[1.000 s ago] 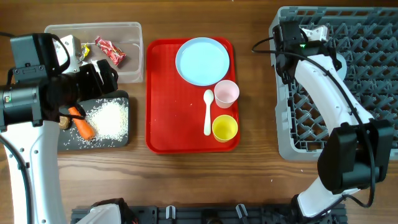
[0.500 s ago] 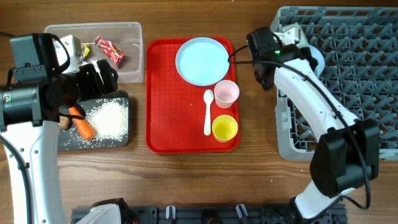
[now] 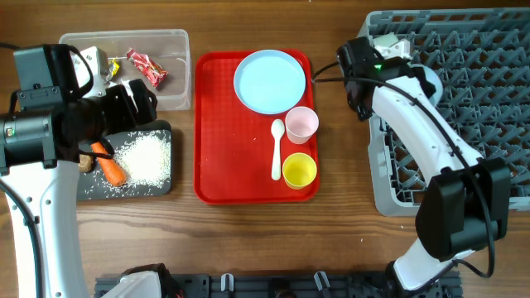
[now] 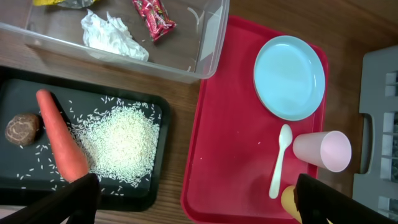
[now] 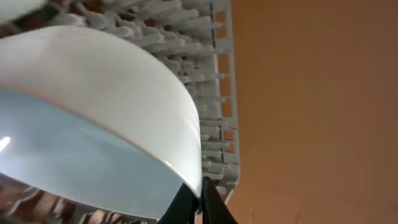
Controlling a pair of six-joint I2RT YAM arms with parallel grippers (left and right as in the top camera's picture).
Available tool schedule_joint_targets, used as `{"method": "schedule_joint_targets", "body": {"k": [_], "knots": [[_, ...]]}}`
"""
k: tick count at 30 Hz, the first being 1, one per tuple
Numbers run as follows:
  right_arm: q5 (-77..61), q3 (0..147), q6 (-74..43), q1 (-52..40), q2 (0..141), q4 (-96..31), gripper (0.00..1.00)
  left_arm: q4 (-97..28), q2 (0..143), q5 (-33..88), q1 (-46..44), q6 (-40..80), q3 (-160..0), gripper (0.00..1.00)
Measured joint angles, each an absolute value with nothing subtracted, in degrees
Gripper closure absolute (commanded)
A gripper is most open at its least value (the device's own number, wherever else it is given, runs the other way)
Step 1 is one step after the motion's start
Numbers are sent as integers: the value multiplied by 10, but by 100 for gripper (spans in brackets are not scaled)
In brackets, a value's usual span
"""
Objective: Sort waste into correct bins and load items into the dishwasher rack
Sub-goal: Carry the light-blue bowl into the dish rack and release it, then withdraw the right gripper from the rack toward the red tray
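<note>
My right gripper is shut on the rim of a pale blue bowl, held at the left edge of the grey dishwasher rack; the bowl shows overhead. My left gripper is open and empty above the bins. The clear tub holds a red wrapper, a yellow wrapper and tissue. The black tray holds a carrot, rice and a brown lump. The plate, pink cup, yellow cup and spoon lie on the red tray.
The red tray sits mid-table between the bins and the rack. Bare wooden table lies between the tray and the rack and along the front edge. A second bowl is not in view.
My right wrist swung left from over the rack's back-left corner to its left edge, then shifted slightly right, with the bowl held. The left arm has not moved.
</note>
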State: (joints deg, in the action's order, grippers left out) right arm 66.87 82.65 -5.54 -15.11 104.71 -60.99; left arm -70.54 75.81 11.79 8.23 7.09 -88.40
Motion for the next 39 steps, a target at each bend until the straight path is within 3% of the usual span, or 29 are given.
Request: {"method": "schedule_joint_targets", "body": {"k": [8,17,18,20,25,26,39], "knots": [[684,826,-55,-114,1047,-613,96,-705,758,118,82,71,-884,0],[596,826,-71,-115,1047,-635,93,-705,758,118,82,71,-884,0],[593,826,-73,-116,1047,-643,88,-705,758,118,82,71,-884,0],[574,826,-77,-118,1047,-667,57,-705,758,118,82,71,-884,0],[520,825,-75,-121,1047,-695,21,-705,758,118,82,71,-884,0],[507,825,-73,-125,1047,-700,0,-705,758,118,82,71,-884,0],[446,825,-97,-186,1047,-724,0,-705,758,118,82,71,-884,0]]}}
